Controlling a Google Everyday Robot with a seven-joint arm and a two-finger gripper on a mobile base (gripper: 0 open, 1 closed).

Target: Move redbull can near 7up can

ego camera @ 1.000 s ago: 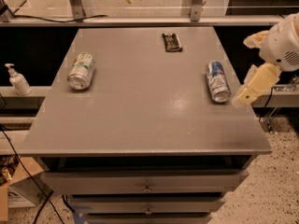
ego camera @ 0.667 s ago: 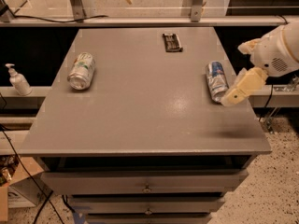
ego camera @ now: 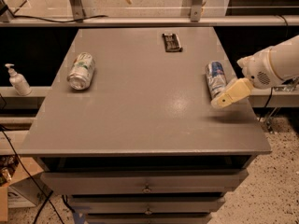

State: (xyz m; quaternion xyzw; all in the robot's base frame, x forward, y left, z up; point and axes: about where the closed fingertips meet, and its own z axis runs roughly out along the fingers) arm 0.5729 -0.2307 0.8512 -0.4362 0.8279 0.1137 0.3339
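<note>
The redbull can (ego camera: 215, 78) lies on its side near the right edge of the grey table (ego camera: 140, 106); it is slim, silver and blue. The 7up can (ego camera: 81, 70) lies on its side at the left of the table, white and green with its silver top toward me. My gripper (ego camera: 228, 95) reaches in from the right on a white arm and hangs just right of and in front of the redbull can, close to its near end. It holds nothing that I can see.
A small dark flat object (ego camera: 171, 42) lies at the back middle of the table. A white pump bottle (ego camera: 18, 80) stands on a lower shelf at the left. Drawers sit under the tabletop. A rail with glass runs behind the table.
My gripper has moved down and a little left, from beyond the table's right edge to right beside the redbull can. Both cans lie where they were.
</note>
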